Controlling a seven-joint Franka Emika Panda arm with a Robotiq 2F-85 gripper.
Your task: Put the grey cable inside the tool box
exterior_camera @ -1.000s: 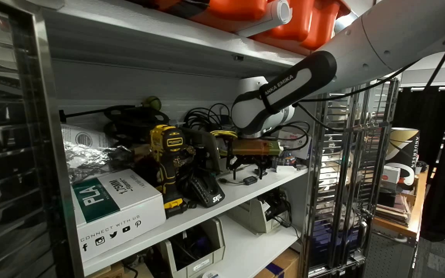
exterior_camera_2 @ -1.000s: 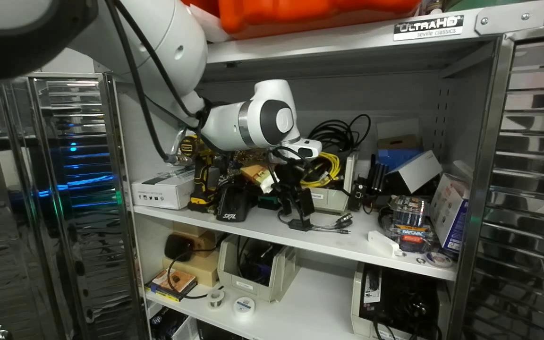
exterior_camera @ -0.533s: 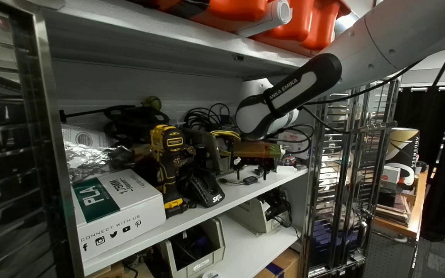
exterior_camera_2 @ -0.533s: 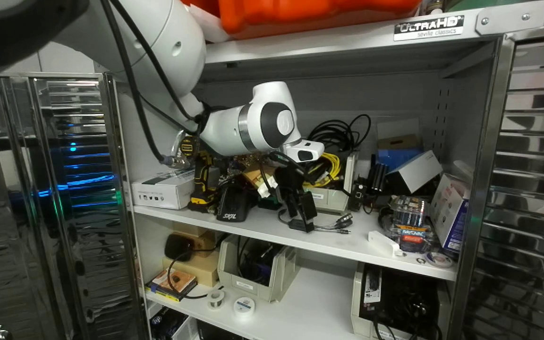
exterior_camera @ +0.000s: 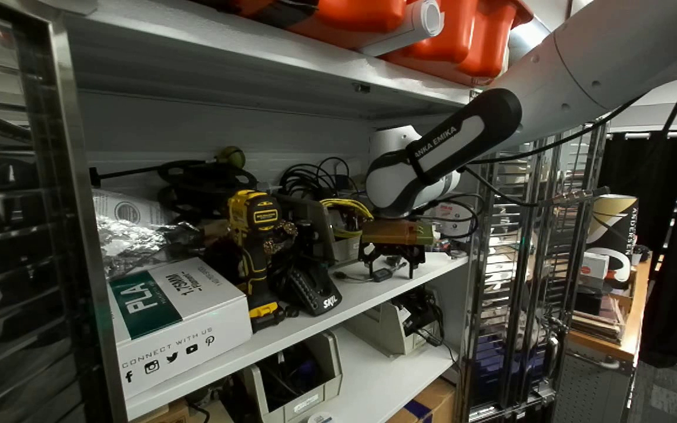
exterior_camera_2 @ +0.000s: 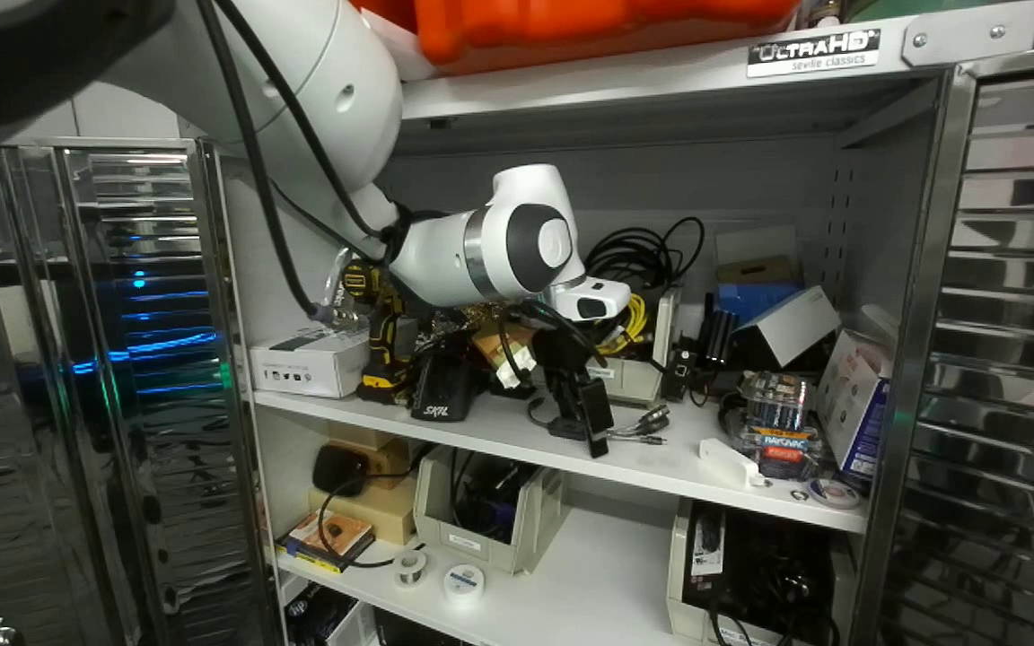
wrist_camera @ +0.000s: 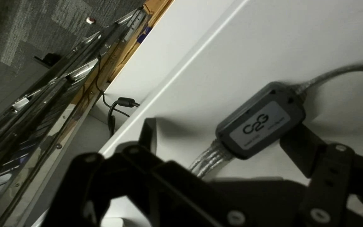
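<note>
The grey cable, with a dark grey C2G block (wrist_camera: 260, 121) and braided leads, lies on the middle shelf. Its block (exterior_camera: 382, 275) and its plugs (exterior_camera_2: 654, 420) show in the exterior views. My gripper (wrist_camera: 224, 135) is open and points down over it. In the wrist view the block lies between the fingers, close to the right fingertip, which overlaps its edge; whether they touch I cannot tell. The left fingertip is well apart. The gripper also shows low over the shelf in both exterior views (exterior_camera: 392, 275) (exterior_camera_2: 582, 426). The tool box is hidden or out of view.
A grey bin with yellow cables (exterior_camera_2: 632, 377) stands behind the gripper. A yellow-and-black drill (exterior_camera: 253, 252), a SKIL charger (exterior_camera: 315, 288) and a PLA box (exterior_camera: 183, 317) stand alongside. Battery packs (exterior_camera_2: 782, 431) and a white box (exterior_camera_2: 854, 404) are opposite. The upper shelf (exterior_camera_2: 661, 81) overhangs the arm.
The arm and gripper have moved down and to the right in both exterior views, lower over the cable's block. The cable and the other objects have stayed in place.
</note>
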